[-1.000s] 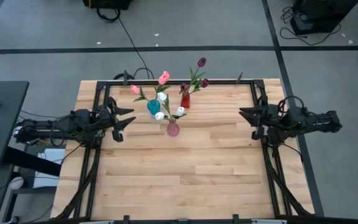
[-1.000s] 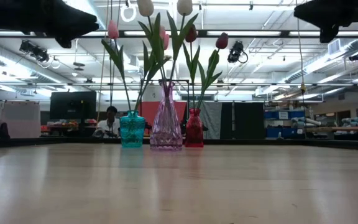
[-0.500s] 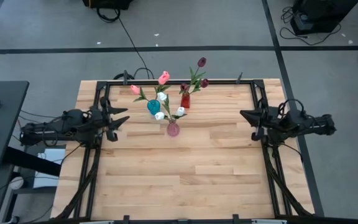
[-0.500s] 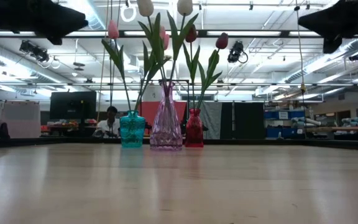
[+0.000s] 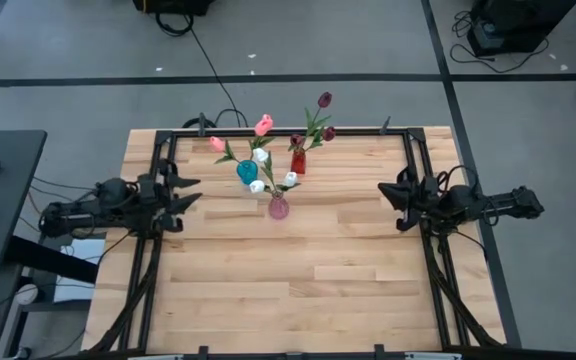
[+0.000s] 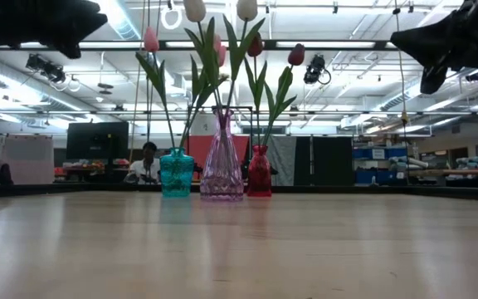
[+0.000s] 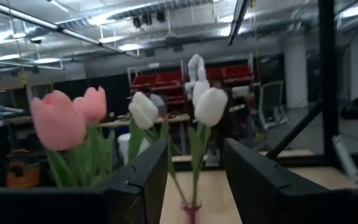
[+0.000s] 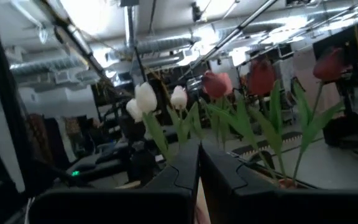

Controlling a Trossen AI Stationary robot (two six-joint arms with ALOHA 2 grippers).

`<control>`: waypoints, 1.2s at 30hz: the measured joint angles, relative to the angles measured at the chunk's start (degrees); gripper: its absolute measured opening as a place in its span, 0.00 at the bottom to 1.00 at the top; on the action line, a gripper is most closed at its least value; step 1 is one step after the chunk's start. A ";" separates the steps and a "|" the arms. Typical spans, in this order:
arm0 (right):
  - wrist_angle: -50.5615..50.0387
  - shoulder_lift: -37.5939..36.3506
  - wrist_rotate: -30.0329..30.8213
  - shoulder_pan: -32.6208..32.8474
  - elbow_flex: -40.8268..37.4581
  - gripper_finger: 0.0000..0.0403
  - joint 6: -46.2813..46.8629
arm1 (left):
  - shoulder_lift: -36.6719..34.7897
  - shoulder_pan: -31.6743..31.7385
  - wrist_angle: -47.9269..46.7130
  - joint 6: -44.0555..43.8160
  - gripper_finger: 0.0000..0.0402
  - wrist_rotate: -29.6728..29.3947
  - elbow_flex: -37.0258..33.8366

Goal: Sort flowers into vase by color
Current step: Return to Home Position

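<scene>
Three small vases stand near the table's far edge: a teal vase (image 5: pixel 247 172) (image 6: pixel 177 173) with pink tulips (image 5: pixel 263 125), a clear pink vase (image 5: pixel 279 207) (image 6: pixel 222 158) with white tulips (image 5: pixel 257 186), and a red vase (image 5: pixel 298 161) (image 6: pixel 259 172) with dark maroon tulips (image 5: pixel 324 99). All stems stand in the vase necks. My left gripper (image 5: pixel 183 193) (image 7: pixel 194 146) hovers open at the table's left side, facing the vases. My right gripper (image 5: pixel 393 195) (image 8: pixel 199 146) hovers at the right side, also facing them, with its fingers shut and nothing between them.
A black metal frame (image 5: pixel 268 132) runs along the table's far edge and sides. The near half of the wooden table (image 5: pixel 288 290) is bare. A person (image 6: pixel 148 158) sits in the room beyond the far edge.
My left arm has drawn back toward the table's left edge. My right gripper has turned about its wrist, dipped lower and edged slightly toward the vases. Vases and flowers have not moved.
</scene>
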 joint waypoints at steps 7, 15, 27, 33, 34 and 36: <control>0.26 0.09 1.15 0.02 0.00 0.07 0.45 | -0.02 0.00 7.38 -5.43 0.41 0.29 -7.10; 0.22 0.11 0.95 0.02 0.00 0.07 0.32 | 0.16 -0.04 9.81 -7.52 0.41 -1.17 -11.34; 0.20 0.11 0.95 0.02 0.00 0.07 0.30 | 0.37 -0.04 9.80 -11.69 0.41 -1.20 -11.35; 0.20 0.11 0.95 0.02 0.00 0.07 0.30 | 0.37 -0.04 9.79 -11.67 0.41 -1.21 -11.37; 0.20 0.11 0.95 0.02 0.00 0.07 0.30 | 0.37 -0.04 9.79 -11.67 0.41 -1.21 -11.37; 0.20 0.11 0.95 0.02 0.00 0.07 0.30 | 0.37 -0.04 9.79 -11.67 0.41 -1.22 -11.37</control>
